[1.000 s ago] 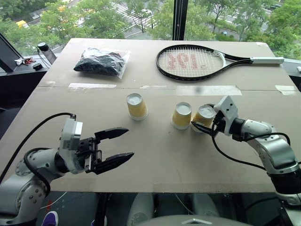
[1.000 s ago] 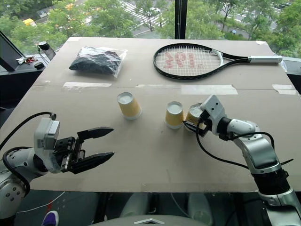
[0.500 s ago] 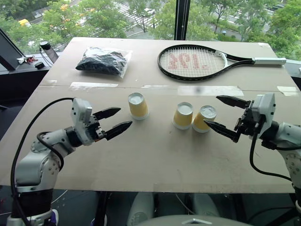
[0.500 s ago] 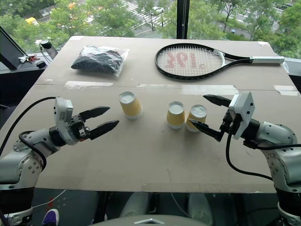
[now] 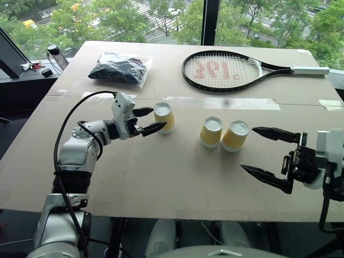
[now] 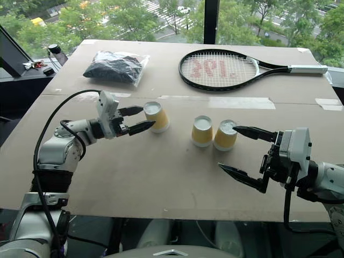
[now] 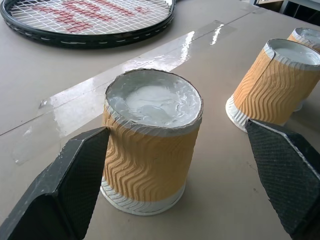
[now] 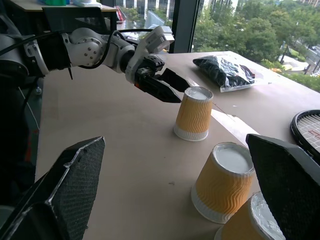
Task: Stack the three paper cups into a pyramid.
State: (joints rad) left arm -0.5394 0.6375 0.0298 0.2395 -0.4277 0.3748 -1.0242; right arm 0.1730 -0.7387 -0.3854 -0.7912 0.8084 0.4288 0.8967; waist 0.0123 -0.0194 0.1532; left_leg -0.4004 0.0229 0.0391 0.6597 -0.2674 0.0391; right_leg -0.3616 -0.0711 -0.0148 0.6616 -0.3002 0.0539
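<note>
The lone paper cup [image 5: 164,117], standing upside down, is being framed by the spread left end effector [image 5: 151,120]. The right end effector [image 5: 267,157], also spread and empty, is being kept near the paired cups [image 5: 223,134].

On the counter [image 5: 177,177], three paper cups stand upside down in a row across the middle. The left cup [image 5: 164,117] stands apart at nine o'clock of the other two; the middle cup [image 5: 210,131] and right cup [image 5: 235,135] sit just beside each other. A tennis racket [image 5: 226,71] lies at twelve o'clock of that pair, toward the far edge. A bag [image 5: 120,69] lies at eleven o'clock of the left cup. The left gripper [image 5: 148,120] sits at nine o'clock of the left cup, its fingers on either side. The right gripper [image 5: 266,155] hangs at four o'clock of the right cup, close by.
</note>
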